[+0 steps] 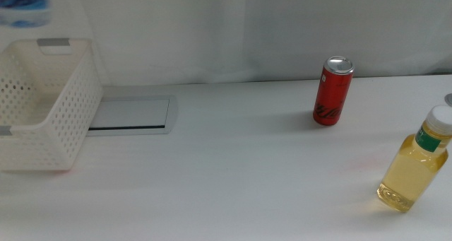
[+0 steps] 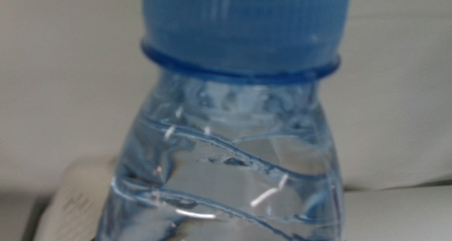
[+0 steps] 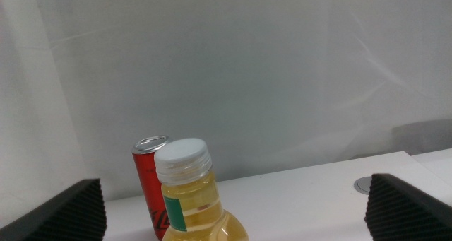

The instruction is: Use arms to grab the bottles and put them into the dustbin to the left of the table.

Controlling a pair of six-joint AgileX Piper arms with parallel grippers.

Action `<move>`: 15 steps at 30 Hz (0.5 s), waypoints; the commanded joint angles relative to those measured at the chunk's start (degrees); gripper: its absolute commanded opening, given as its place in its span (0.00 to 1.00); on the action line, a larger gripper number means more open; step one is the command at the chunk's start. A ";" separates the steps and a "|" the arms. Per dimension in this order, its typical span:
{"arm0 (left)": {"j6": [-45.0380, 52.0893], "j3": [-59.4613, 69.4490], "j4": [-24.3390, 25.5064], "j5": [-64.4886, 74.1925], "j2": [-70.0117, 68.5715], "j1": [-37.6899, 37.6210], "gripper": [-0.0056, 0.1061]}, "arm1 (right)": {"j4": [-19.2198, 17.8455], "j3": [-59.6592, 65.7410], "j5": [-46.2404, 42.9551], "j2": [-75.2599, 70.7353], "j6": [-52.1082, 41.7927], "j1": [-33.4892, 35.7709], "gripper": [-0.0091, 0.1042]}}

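Middle view: the white perforated dustbin point(image 1: 44, 103) stands at the table's point(image 1: 233, 177) left, grey handle strip on its far rim, beside a grey flush panel point(image 1: 133, 114). Directly above the bin's far-left corner, at the picture's top edge, hangs the blurred blue-labelled water bottle point(image 1: 25, 4); neither arm shows here. The slim red can point(image 1: 332, 90), aluminium top, stands upright far right of centre. The yellow-liquid bottle point(image 1: 417, 160), white cap, green label, stands near the right edge, so the right arm is the nearer one for both.

Left wrist view: the water bottle point(image 2: 233, 156) fills the frame, ribbed blue cap up, clear ridged shoulder, long axis upright. The left gripper's jaws are closed on the bottle, which hangs clear of any surface, carried.

Right wrist view: the right gripper point(image 3: 239, 211) stands wide apart, empty. The yellow bottle point(image 3: 194, 195) sits upright between the jaw tips, ahead of them, with the can point(image 3: 150, 177) just behind it.
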 commanded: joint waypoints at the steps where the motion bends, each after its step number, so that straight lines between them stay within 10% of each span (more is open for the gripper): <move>1: 2.38 -1.09 -4.58 1.24 -0.68 4.83 0.02 | -0.59 2.29 -0.12 -1.78 0.00 -0.14 0.99; 8: 13.60 -1.09 -19.09 2.67 3.59 15.98 0.02 | -0.59 2.29 -0.12 -1.78 0.00 -0.14 0.99; 15: 13.73 -1.09 -15.90 0.47 11.81 17.41 0.02 | -0.59 2.29 -0.12 -1.78 0.00 -0.14 0.99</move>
